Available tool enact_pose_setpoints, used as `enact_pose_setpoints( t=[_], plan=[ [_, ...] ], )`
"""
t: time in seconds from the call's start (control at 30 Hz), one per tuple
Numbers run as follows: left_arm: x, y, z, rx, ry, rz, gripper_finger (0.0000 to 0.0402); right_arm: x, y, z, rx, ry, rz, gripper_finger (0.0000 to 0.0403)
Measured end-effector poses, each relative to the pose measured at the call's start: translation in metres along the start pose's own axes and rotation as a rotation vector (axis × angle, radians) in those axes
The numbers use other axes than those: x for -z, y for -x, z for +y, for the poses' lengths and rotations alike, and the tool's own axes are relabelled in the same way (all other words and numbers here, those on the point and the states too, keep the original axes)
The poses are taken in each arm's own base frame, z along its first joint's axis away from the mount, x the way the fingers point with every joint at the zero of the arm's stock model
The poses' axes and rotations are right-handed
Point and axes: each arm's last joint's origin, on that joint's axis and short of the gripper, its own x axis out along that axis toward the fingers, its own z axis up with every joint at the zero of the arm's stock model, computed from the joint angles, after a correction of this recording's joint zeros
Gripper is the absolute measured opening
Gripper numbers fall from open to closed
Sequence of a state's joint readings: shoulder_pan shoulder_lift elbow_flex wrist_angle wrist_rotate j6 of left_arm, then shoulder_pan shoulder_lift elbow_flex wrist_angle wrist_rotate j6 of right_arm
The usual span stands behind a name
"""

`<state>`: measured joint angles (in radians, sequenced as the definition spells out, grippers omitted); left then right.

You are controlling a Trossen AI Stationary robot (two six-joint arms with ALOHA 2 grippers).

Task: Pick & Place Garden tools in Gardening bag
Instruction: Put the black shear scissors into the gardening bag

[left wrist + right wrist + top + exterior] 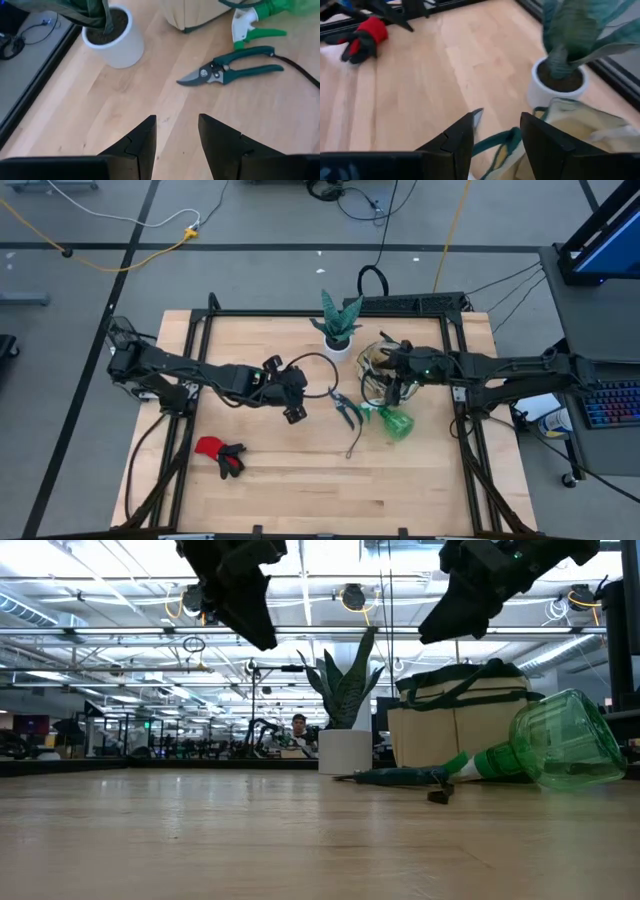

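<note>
You are partway through at best, with several tools out on the table. The gardening bag (378, 368) stands near the right rear of the table, just beside the white plant pot (339, 346), which is not part of the job. In the top view some thin curved shapes show at the bag's mouth, but you cannot tell whether they are tools or just its handles, so judge the count inside as unknown. What clearly remains: the pruning shears (227, 71) lie flat on the wood in front of the bag, the green spray bottle (545, 753) lies on its side just beside the bag, and the red-and-black gloves (220, 453) sit well apart, toward the front left. A dark cord or thin tool trails from the shears toward the front; it is too small to name. Your left gripper (177, 137) hangs above the bare wood mid-table with its fingers parted and nothing between them, aimed toward the shears, so those look like the likely next pick. Your right gripper (496, 135) hovers over the bag's rim, fingers also spread and empty. By this reading, at least three items are left to bag, and the gloves will call for the shortest reach from the left arm.
</note>
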<state>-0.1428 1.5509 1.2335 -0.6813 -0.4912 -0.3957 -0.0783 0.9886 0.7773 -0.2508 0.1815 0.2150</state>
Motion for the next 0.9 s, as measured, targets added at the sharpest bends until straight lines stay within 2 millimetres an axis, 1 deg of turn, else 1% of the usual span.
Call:
enact_pose_setpoints(
  t=[0.07,0.13,0.23,0.3,0.4,0.53,0.6,0.7,0.9],
  plan=[
    [0.002,0.007,0.002,0.001,-0.003,0.01,0.0152,0.002,-0.002,0.003,-0.008,0.01,0.015,0.0151],
    [0.0,0.013,0.002,0.007,0.017,-0.017,0.0152,0.004,-0.005,0.006,-0.015,0.019,0.032,0.0151],
    [0.003,0.025,0.005,0.017,0.032,-0.013,0.0152,0.004,-0.008,0.012,-0.036,0.027,0.028,0.0151],
    [0.002,0.034,0.008,0.031,0.058,-0.044,0.0152,0.006,-0.009,0.017,-0.055,0.033,0.031,0.015],
    [0.004,0.049,0.013,0.04,0.072,-0.056,0.0152,0.004,-0.013,0.029,-0.102,0.043,-0.008,0.015],
    [0.005,0.065,0.02,0.056,0.083,-0.09,0.0152,0.008,-0.024,0.046,-0.157,0.067,-0.016,0.015],
    [0.002,0.07,0.022,0.061,0.098,-0.124,0.0152,0.013,-0.031,0.054,-0.173,0.072,0.007,0.015],
    [0.004,0.073,0.024,0.057,0.093,-0.12,0.0152,0.02,-0.043,0.063,-0.187,0.054,0.038,0.015],
    [0.003,0.073,0.024,0.041,0.092,-0.132,0.0152,0.035,-0.064,0.072,-0.167,-0.001,0.134,0.0142]
  ],
)
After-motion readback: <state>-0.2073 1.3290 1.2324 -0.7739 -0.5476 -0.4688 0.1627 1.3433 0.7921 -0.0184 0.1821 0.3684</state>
